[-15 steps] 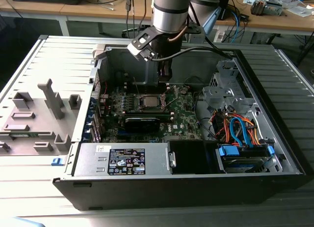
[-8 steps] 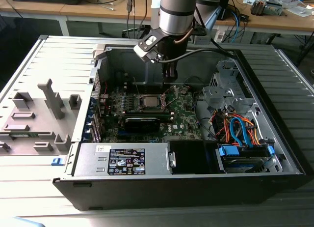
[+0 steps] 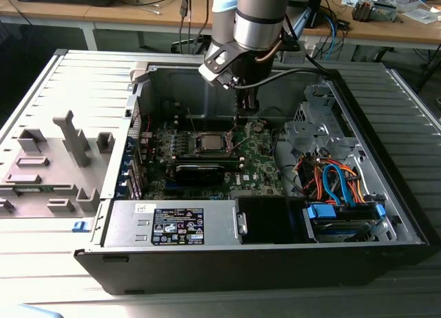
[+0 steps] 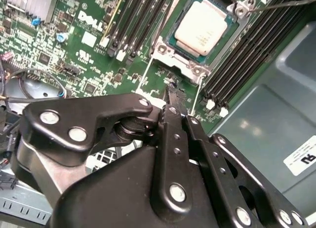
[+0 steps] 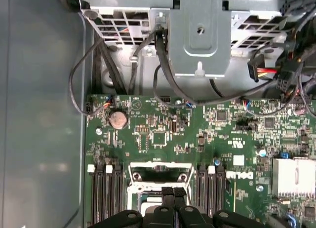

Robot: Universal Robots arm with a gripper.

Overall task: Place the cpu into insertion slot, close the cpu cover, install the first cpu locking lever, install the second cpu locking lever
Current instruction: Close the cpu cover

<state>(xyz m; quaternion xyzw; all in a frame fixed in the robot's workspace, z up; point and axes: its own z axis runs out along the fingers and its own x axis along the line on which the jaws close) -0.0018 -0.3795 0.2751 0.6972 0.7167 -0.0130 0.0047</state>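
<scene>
In the second wrist view the gripper (image 4: 172, 92) has its two black fingers pressed together, with nothing to be seen between them. The tip sits low over the green circuit board (image 4: 94, 50), just beside one edge of the insertion slot (image 5: 160, 168). The cpu (image 4: 202, 28) lies in that slot with its silver-grey top facing up. The cpu cover (image 4: 180, 64) appears to lie flat around it as a silver frame. Two thin metal rods (image 4: 146, 72) slant off the near corners of the frame, one on either side of the fingertips and close to them. Whether either touches the fingers cannot be told. Long black memory slots (image 4: 131, 20) run along both flanks of the socket, leaving only a narrow strip of board where the tip stands. Beyond the far bank of slots the board ends at the bare grey case wall (image 4: 266, 109). In the first wrist view a coin cell (image 5: 118, 119) and a finned heatsink (image 5: 294, 176) sit farther out on the board. Past the board's edge stands a metal drive cage (image 5: 200, 35) with dark cables (image 5: 163, 65) looping in front of it. In the exterior view the arm reaches straight down through the open top of the case. A long black block (image 3: 200, 172) lies just beside the socket on the near side, and the power supply (image 3: 172, 225) closes off the front edge.
</scene>
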